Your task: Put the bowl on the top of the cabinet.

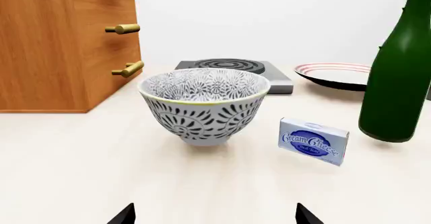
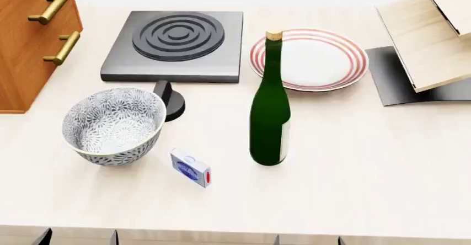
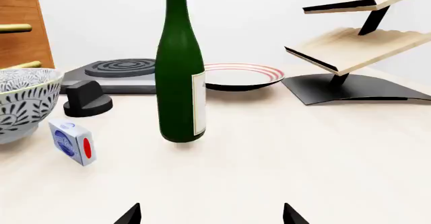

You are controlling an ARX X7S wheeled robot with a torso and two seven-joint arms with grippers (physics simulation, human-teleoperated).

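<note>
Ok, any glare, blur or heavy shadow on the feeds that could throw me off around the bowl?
Head view: sharp and evenly lit, only a faint shadow under the bowl. Left wrist view: the bowl's pattern and the cream cheese box lettering read crisply, with no glare. Right wrist view: a soft sheen down the green bottle, nothing blown out or blurred.

Bright, even, sharp renders throughout, with only faint soft shadows.

bowl upright (beside cabinet)
</note>
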